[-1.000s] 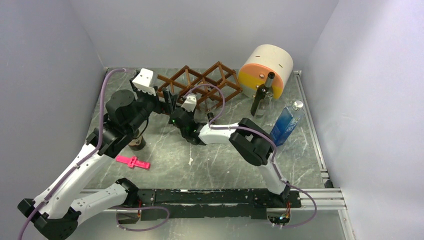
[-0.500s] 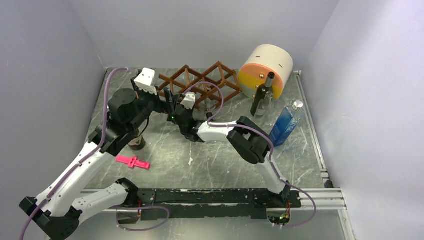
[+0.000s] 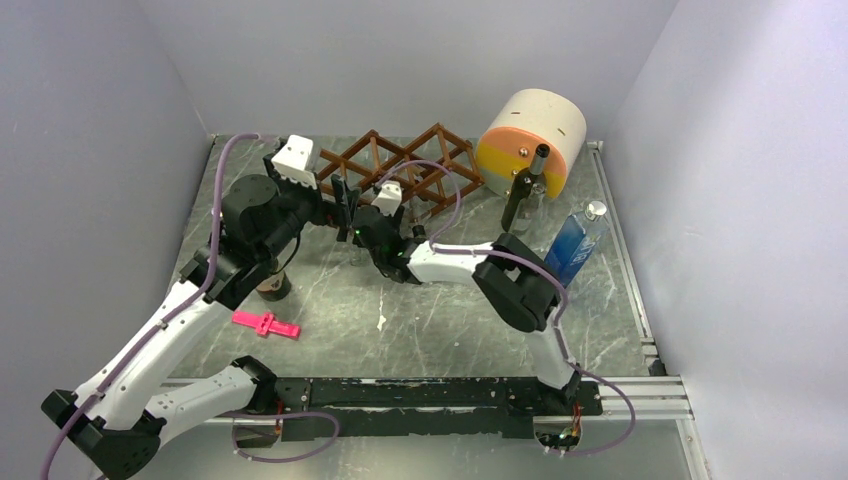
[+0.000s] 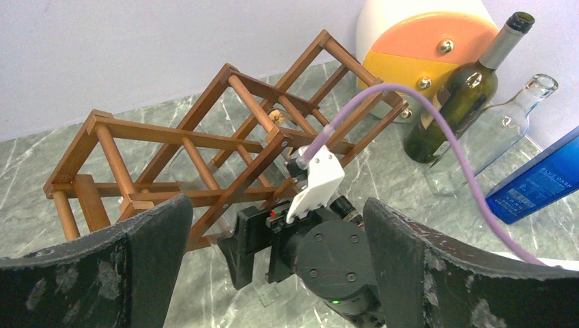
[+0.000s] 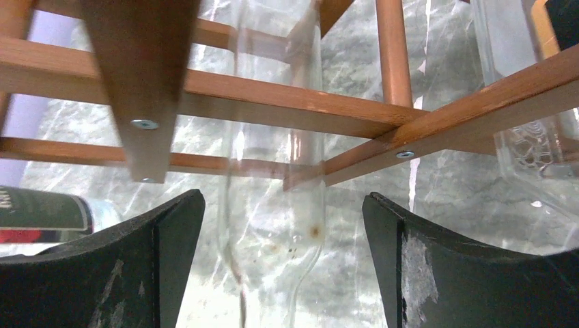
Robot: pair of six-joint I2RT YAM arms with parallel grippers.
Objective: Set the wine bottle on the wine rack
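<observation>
wine bottle (image 5: pixel 273 219): we see clear, colourless glass with a round-walled body. A few faint brown specks sit low on one side, and the grey marble shows through it.
bottle's place: it lies at the 6 o'clock face of the wine rack (image 4: pixel 184 143), its length running up into the lattice. The slats show through the glass, and we cannot tell which cell bears it.
wine rack look: reddish-brown wooden slats cross into diamond cells with small screws at the joints. It stands at 12 o'clock on the table (image 3: pixel 450 330).
right gripper (image 5: pixel 280 205): the fingers are spread wide, one on each side of the bottle. We see a strip of marble between each finger and the glass, so nothing is gripped.
left gripper (image 4: pixel 273 205): the fingers are spread wide with nothing held. It sits just at 9 o'clock of the right gripper and faces the rack.
cylinder (image 3: pixel 530 135): cream, orange and yellow, at 1 o'clock, just beside the rack.
green wine bottle (image 4: pixel 457 102): upright in front of the cylinder, with an empty glass bottle (image 4: pixel 491 137) just beside it.
blue bottle (image 3: pixel 572 250): upright, at 3 o'clock.
dark bottle (image 3: pixel 273 287): upright under the left arm, at 9 o'clock.
pink plastic piece (image 3: pixel 265 324): flat on the marble at 8 o'clock.
</observation>
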